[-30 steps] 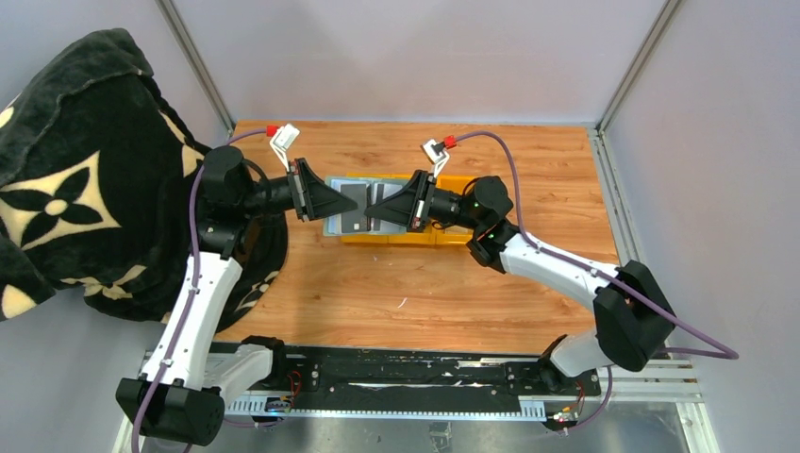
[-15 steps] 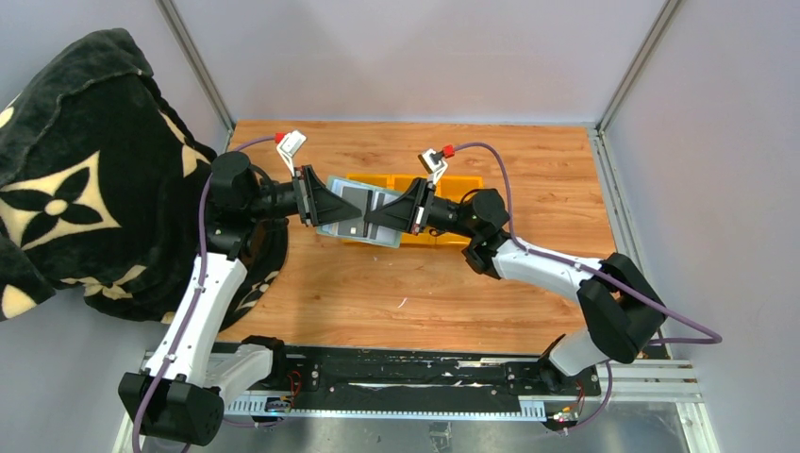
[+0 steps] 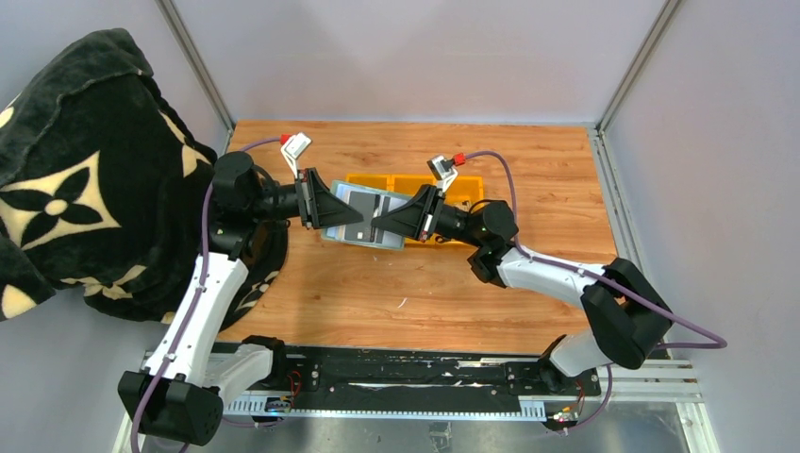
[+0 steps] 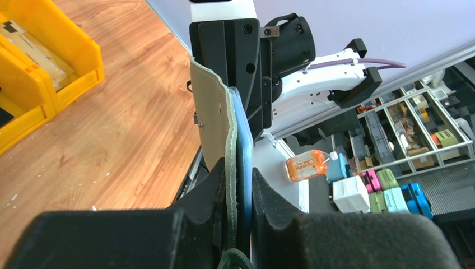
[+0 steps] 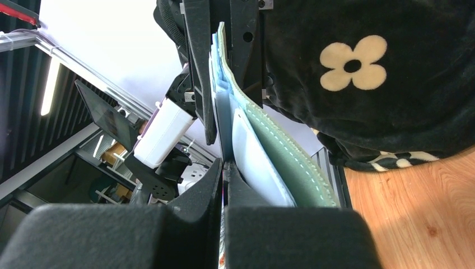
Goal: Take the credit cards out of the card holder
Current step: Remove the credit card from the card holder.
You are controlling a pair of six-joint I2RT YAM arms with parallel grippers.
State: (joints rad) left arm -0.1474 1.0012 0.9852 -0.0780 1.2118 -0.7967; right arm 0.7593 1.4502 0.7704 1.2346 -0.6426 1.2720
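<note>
Two grippers, one wallet point(image 3: 368, 203) held mid-air, centre frame, before one yellow tray point(image 3: 464, 185). Left gripper point(image 4: 238, 179) nearly closed, clamping wallet's edge. Right gripper point(image 5: 223, 168) pinched flat on thin blue inner layer of wallet. One pale card point(image 5: 255, 162) edge peeks out; card count unclear. Tray partly hidden. One black blanket point(image 3: 66, 189), cropped left.

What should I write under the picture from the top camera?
Left fingers hold the open green card holder above the table while right fingers pinch shut at its inside, yellow tray behind.
</note>
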